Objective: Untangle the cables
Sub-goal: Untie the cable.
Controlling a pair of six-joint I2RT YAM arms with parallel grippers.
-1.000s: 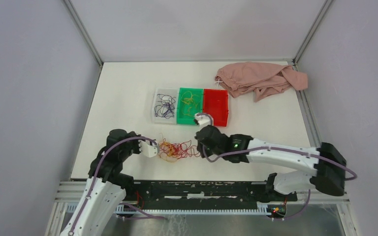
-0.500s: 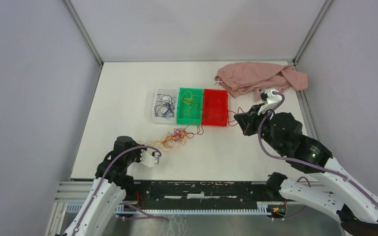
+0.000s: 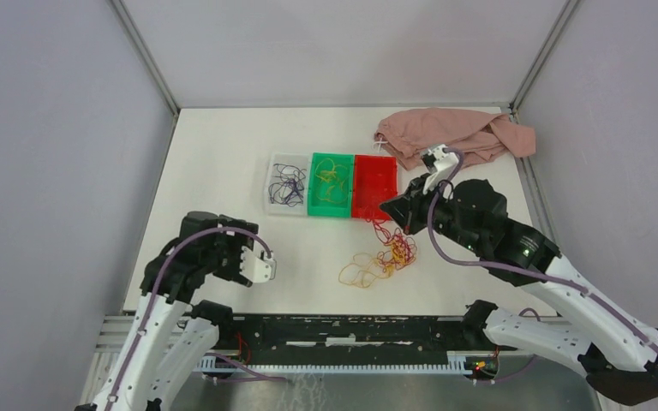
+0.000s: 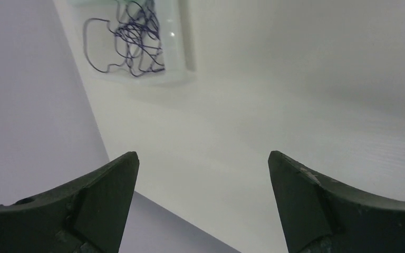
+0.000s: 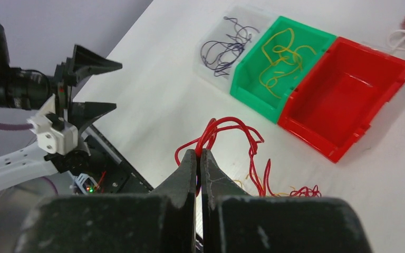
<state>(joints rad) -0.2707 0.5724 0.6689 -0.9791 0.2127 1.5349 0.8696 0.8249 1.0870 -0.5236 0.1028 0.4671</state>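
A loose tangle of red and yellow-orange cables (image 3: 380,258) lies on the white table in front of the red bin. Red strands (image 5: 231,130) rise from it into my right gripper (image 3: 389,208), which is shut on them (image 5: 200,153) above the table. My left gripper (image 3: 269,268) stands wide open at the near left, well apart from the tangle, with nothing between its fingers (image 4: 203,156). It also shows open in the right wrist view (image 5: 118,85).
Three bins stand in a row at mid-table. The clear bin (image 3: 274,199) holds dark purple cables (image 4: 135,38), the green bin (image 3: 315,205) holds yellow ones (image 5: 281,57), and the red bin (image 3: 375,184) looks bare. A pink cloth (image 3: 450,137) lies at the back right.
My left gripper opened, let go of the tangle and stayed near the same place. The right gripper swung right, then partly back, dragging the tangle right across the table.
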